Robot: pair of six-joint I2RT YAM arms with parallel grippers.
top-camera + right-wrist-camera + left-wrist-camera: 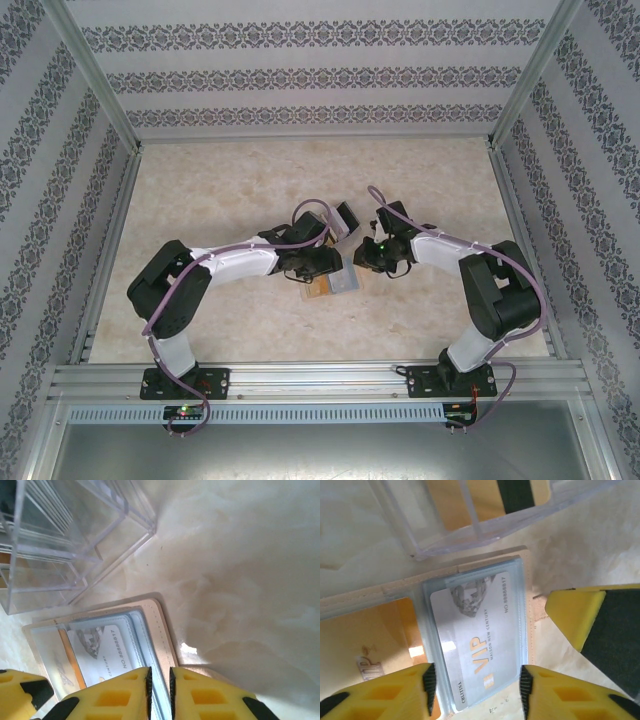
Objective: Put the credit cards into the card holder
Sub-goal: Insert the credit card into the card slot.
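Tan card holder open flat on the counter, clear bluish sleeves up. White VIP card tucked in one sleeve, orange card just beside it.

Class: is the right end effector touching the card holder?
Touching. The right wrist view shows the right end effector at the card holder's edge.

card holder tan | card silver-white, orange VIP | table beige marble | walls floral-striped
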